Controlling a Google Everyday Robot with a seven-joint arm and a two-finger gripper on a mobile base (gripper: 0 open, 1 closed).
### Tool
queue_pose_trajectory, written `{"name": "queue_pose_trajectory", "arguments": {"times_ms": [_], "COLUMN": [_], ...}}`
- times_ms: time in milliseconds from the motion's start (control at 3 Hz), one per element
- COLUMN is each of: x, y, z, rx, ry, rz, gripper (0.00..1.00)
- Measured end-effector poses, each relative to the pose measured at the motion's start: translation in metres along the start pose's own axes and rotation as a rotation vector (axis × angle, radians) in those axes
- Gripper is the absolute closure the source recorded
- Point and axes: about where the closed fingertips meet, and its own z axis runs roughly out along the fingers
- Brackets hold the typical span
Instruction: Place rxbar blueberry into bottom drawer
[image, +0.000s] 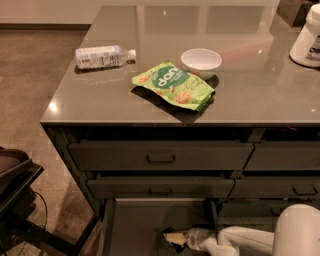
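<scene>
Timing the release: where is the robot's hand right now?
Camera view, bottom centre: the hand on the white arm is inside the open dark grey-brown bottom drawer, over the right side of its pale floor.

floor (30, 75): brown, speckled | cabinet (200, 156): dark grey | countertop (260, 95): glossy grey, light glints
</scene>
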Motion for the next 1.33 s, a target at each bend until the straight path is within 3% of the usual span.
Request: {"name": "queue_pose_trajectory", "arguments": {"times_ms": [1000,1333], "x": [0.0,0.0], "y": [0.0001,0.0001], "z": [0.0001,0.0001], "rx": [0.0,0.0], "ry": [0.0,0.0], "rz": [0.0,0.0], "gripper": [0.12,0.0]}}
